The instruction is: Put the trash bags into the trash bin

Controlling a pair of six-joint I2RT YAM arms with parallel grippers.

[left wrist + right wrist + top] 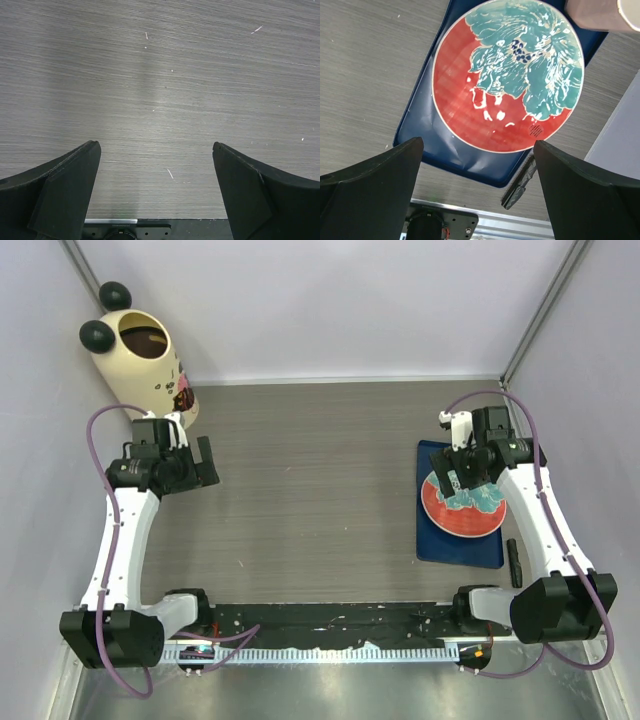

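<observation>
The left arm rises from its base at the near left corner and bends inward. Its left gripper (207, 464) hangs well above the bare wood-grain table (320, 470), just in front of the trash bin (140, 370). In the left wrist view the left gripper (155, 150) has its jaws spread wide, with only tabletop between them.

The right arm reaches forward along the right side. The right gripper (458, 478) hangs above a red plate with a teal pattern (470, 512), which lies on a dark blue mat (450, 545). In the right wrist view the right gripper (476, 144) is also fully parted and holds nothing. The plate (470, 100) and the glossy mat (430, 140) lie below it, clear of the fingers.

The cream bin with its black ears stands tilted in the far left corner, against the wall. Its base is hidden behind the left arm's wrist.

A slim black crinkly roll (514, 562) lies on the table just beside the mat's near right corner, well apart from the bin. It looks like trash-bag plastic, though it is too small to be sure. The right wrist view shows the roll (520, 182) partly hidden by a finger.

A pink mug (600, 12) is cut off at that view's top right corner.
</observation>
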